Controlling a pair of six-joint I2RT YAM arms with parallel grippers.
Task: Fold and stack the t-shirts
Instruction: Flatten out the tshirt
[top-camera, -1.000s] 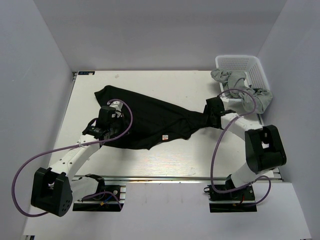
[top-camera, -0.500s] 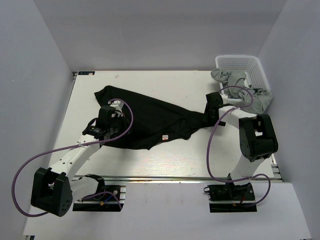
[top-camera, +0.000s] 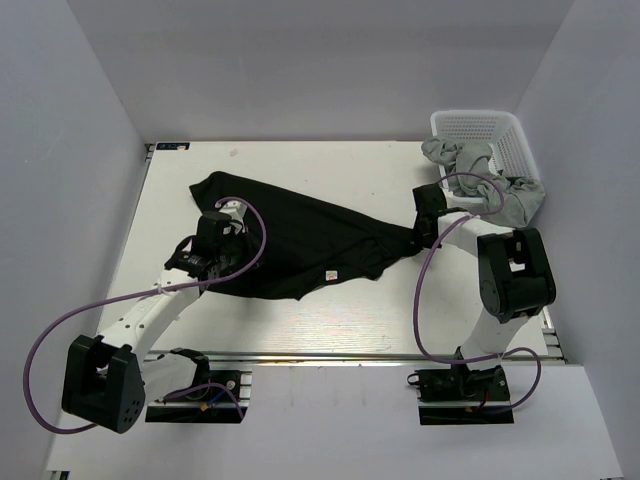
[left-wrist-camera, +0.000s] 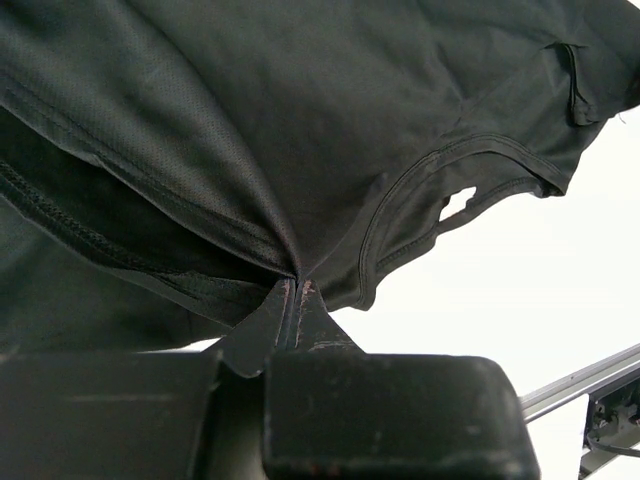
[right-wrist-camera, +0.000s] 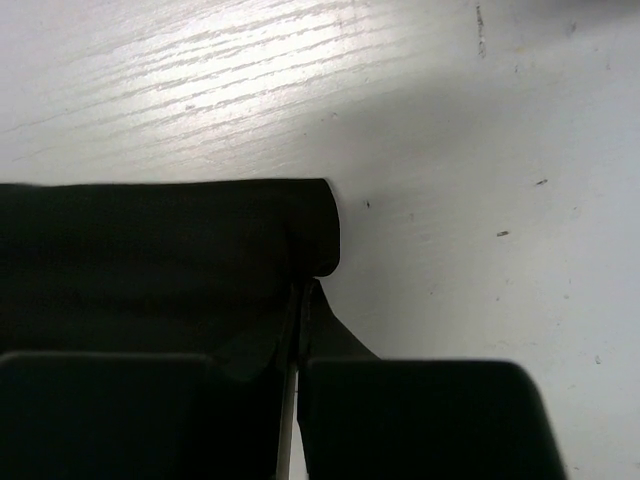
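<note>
From above, I'm seeing the black t-shirt (top-camera: 300, 235) lying spread across the surface (top-camera: 330, 320). On the left wrist view, my left fingers (left-wrist-camera: 262, 335) are pinching its fabric, fully closed. On the right wrist view, my right fingers (right-wrist-camera: 335, 340) are clamping its rolled edge, closed tight.
</note>
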